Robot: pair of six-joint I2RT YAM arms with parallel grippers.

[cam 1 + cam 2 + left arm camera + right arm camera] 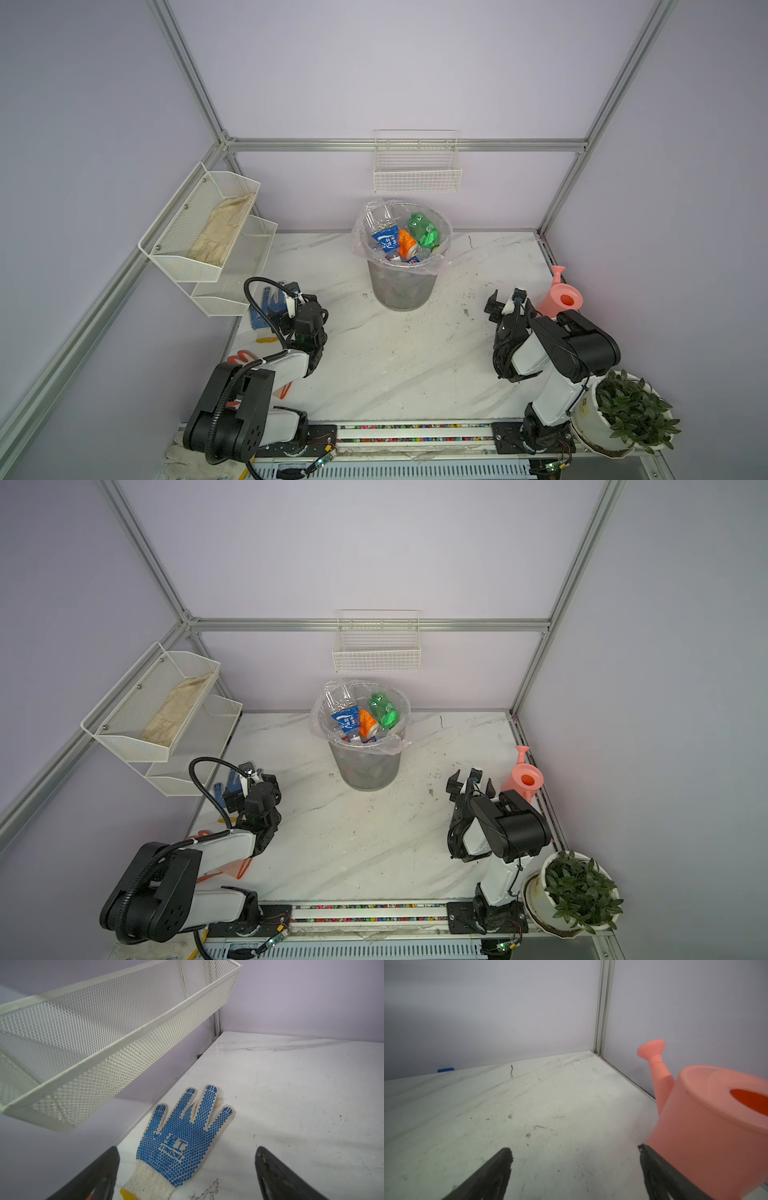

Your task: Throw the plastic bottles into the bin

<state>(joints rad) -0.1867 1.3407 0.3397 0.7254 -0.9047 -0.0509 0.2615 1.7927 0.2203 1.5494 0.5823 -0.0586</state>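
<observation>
The bin [402,291] [365,771], grey and round with a clear bag liner, stands at the back middle of the marble table in both top views. Several plastic bottles [400,241] [360,722] are piled inside it up to the rim, one of them all green [424,231]. I see no bottle lying on the table. My left gripper [283,298] [187,1148] is open, low over a blue-dotted work glove [180,1136]. My right gripper [509,297] [574,1148] is open over bare table beside the pink watering can [708,1122]. Both stand well short of the bin.
White mesh shelves [203,224] [104,1028] hang on the left wall, close above the left gripper. A wire basket [417,170] hangs on the back wall above the bin. A potted plant [623,411] sits at front right. An orange object [241,357] lies under the left arm.
</observation>
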